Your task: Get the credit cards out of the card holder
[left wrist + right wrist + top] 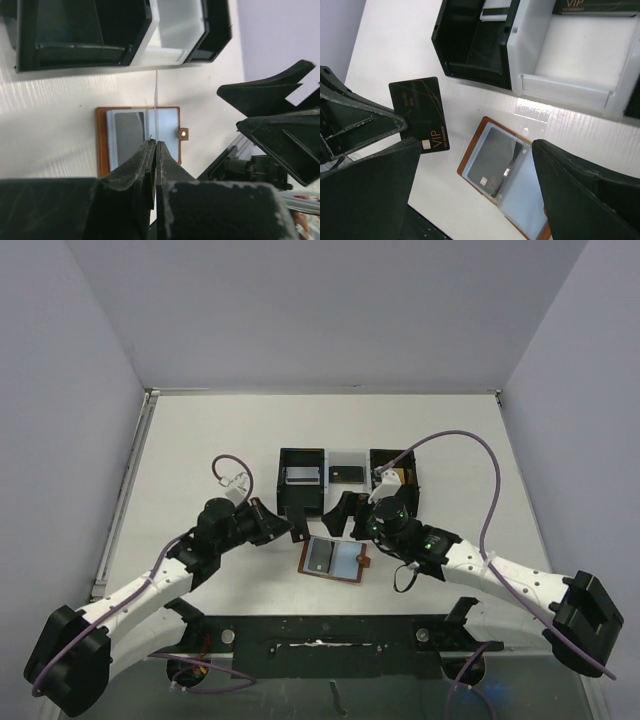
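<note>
Left gripper (156, 150): clamping a black credit card (417, 114) by a narrow strip of one edge, jaws pressed tight on it, carrying it in the air to the left of the card holder (345, 562).

Right gripper (476, 145): hanging over the holder with jaws spread wide, gripping nothing.

Card holder: lying open and flat on the table (200, 440) between the two grippers, just in front of the tray (300, 502). It is showing a second dark card (492, 167) tucked in a blue-grey pocket, with the snap tab (184, 133) sticking out on the right side.

Risks, as judged:
- The held card is being pinched so near its edge that a bump or a quick swing is likely to twist it loose.
- The two grippers are working close together, so the right one's wide jaws are risking a knock against the held card.
- Nothing is pinning the holder down; pulling the pocketed card is likely to drag or lift the whole holder.
- The pocket lip is covering much of that card, leaving little to grasp.

Surroundings: the three-compartment tray is sitting just behind the holder and is crowding any approach from the far side. A black card (348, 473) is lying in its middle compartment and a pale one (300, 477) in its left.
</note>
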### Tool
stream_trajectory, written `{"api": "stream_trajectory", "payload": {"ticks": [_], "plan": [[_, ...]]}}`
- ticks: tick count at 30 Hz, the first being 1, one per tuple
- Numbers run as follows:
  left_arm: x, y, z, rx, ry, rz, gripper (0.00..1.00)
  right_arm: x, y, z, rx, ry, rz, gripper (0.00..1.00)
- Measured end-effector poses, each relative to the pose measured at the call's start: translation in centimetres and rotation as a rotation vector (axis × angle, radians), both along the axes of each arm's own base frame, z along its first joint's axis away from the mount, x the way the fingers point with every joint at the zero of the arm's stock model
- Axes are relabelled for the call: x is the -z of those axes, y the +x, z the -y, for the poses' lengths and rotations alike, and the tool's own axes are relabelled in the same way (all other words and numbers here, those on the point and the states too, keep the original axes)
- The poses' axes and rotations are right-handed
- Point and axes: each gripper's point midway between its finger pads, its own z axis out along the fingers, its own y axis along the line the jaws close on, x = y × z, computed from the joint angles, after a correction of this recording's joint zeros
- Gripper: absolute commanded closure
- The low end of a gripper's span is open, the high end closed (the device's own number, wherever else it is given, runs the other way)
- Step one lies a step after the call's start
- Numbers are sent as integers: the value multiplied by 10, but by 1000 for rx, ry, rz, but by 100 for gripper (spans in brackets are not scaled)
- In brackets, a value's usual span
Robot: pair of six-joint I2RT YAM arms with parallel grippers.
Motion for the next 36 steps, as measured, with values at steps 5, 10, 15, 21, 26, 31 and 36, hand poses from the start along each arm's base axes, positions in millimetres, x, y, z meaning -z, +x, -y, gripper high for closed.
{"api": "stream_trajectory", "payload": {"ticks": [5, 10, 15, 21, 26, 31, 36], "plan": [[-12, 8, -10, 1, -166, 15, 100, -13, 18, 14, -42, 111, 13, 1], [-19, 3, -10, 45, -312, 4, 100, -16, 19, 15, -138, 267, -8, 4], [-46, -8, 2, 152, -427, 53, 100, -31, 4, -9, -301, 345, -36, 14], [-68, -20, 7, 242, -480, 114, 100, -38, -2, -27, -396, 426, -69, 29], [-73, -25, 10, 272, -492, 131, 100, -41, -14, -41, -477, 473, -99, 40], [-74, -31, 13, 300, -494, 129, 100, -50, -26, -54, -558, 533, -107, 57], [-78, -32, 16, 315, -498, 138, 100, -57, -29, -60, -588, 574, -110, 72]]}}
